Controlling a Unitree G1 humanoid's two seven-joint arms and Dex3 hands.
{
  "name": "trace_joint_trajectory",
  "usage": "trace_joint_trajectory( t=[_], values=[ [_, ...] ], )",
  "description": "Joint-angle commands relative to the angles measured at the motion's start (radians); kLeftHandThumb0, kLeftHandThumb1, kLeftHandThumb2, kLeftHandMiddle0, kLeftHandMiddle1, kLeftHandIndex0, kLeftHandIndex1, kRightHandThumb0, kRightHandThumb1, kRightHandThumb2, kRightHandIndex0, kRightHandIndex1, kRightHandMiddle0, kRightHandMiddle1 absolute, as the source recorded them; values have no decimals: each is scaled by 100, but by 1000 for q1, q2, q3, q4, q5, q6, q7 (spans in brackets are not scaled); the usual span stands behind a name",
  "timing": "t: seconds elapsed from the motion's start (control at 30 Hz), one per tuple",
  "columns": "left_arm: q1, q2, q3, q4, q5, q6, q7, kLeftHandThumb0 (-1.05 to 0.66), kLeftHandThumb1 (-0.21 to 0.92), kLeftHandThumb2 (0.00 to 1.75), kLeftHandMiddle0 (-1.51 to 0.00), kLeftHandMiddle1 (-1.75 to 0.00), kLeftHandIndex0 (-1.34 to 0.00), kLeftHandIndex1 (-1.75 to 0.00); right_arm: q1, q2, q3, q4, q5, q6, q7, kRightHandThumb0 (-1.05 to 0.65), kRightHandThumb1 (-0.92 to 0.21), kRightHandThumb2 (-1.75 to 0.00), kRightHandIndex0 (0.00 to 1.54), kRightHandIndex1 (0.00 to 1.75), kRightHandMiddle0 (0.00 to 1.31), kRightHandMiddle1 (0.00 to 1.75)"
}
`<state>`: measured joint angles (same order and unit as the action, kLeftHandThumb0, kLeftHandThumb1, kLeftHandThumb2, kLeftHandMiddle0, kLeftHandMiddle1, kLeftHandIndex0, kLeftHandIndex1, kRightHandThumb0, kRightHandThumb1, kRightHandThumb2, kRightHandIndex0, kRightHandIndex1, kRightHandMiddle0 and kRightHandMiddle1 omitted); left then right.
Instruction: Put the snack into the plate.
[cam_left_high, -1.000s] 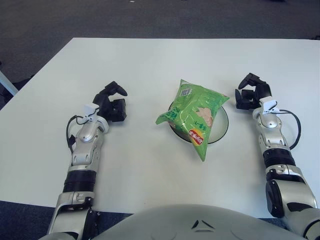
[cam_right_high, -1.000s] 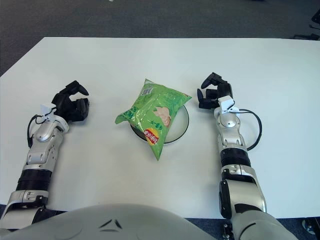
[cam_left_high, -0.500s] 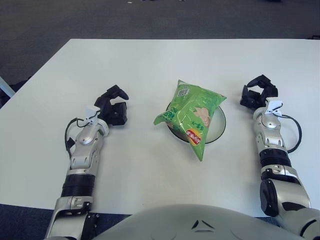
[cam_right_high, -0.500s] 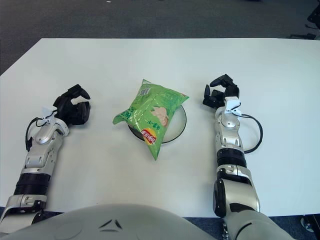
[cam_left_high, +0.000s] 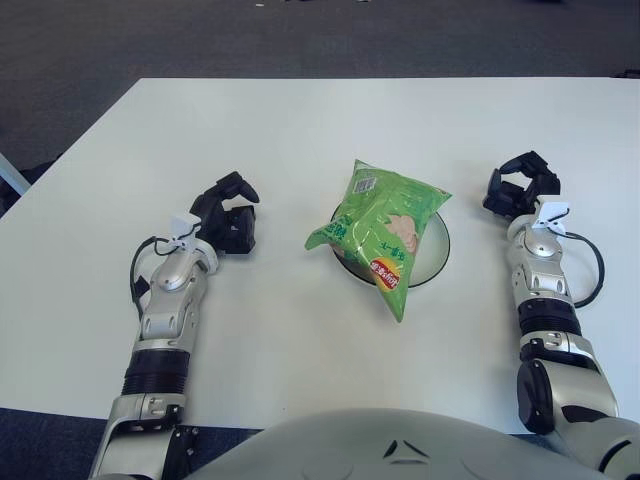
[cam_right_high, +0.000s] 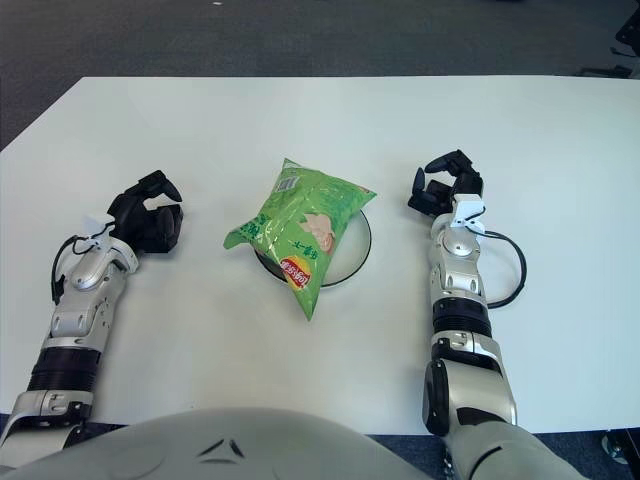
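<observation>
A green snack bag (cam_left_high: 385, 222) lies across a small round plate (cam_left_high: 437, 247) at the middle of the white table, covering most of it and overhanging its front and left rim. My left hand (cam_left_high: 228, 210) is left of the bag, apart from it, fingers relaxed and empty. To the right of the plate, my right hand (cam_left_high: 520, 187) is also apart from the bag, with its fingers loosely curved and holding nothing.
The white table (cam_left_high: 320, 130) stretches wide around the plate, with dark carpet (cam_left_high: 300, 35) beyond its far edge. A black cable (cam_left_high: 590, 265) loops beside my right forearm.
My right hand has drawn back to the right, away from the plate. The left hand shifted only slightly. The bag stays on the plate.
</observation>
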<state>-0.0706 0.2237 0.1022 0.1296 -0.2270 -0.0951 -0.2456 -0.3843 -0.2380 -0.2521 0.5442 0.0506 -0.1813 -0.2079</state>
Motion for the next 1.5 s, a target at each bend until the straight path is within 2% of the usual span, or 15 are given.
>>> trace_joint_trajectory(
  t=[0.0,0.13,0.3,0.5,0.73,1.03,1.3,1.47],
  values=[
    [111,-73,-25,95,7,0,-1,-53,19,148,-133,-175,-72,-175,63,56,11,23,15,23,19,-47,-34,-128,127,175,59,175],
    [108,-74,-22,104,7,-15,-1,-53,19,147,-133,-175,-72,-175,67,50,20,12,18,39,47,-47,-34,-128,127,175,59,175],
    [103,-93,2,64,-6,-23,40,-53,20,146,-133,-175,-71,-175,76,20,41,9,28,51,147,-48,-34,-129,127,175,60,175],
    [83,-87,59,72,-35,-3,62,-51,24,141,-132,-175,-68,-175,80,-5,51,23,26,29,230,-49,-30,-134,131,175,63,175],
    [78,-126,75,75,-10,-21,136,-50,25,139,-132,-175,-66,-175,80,-21,54,37,31,9,298,-50,-27,-137,133,175,65,175],
    [71,-127,80,87,7,-35,163,-50,27,137,-133,-175,-65,-175,82,-36,63,46,49,-16,393,-51,-25,-140,132,175,67,175],
    [65,-125,85,112,26,-70,182,-49,30,134,-132,-175,-63,-175,80,-39,63,53,43,-25,399,-51,-24,-141,132,175,68,175],
    [56,-127,92,138,37,-100,199,-49,30,134,-132,-175,-63,-175,79,-22,55,46,27,-19,326,-51,-24,-141,132,175,68,175]
  ],
)
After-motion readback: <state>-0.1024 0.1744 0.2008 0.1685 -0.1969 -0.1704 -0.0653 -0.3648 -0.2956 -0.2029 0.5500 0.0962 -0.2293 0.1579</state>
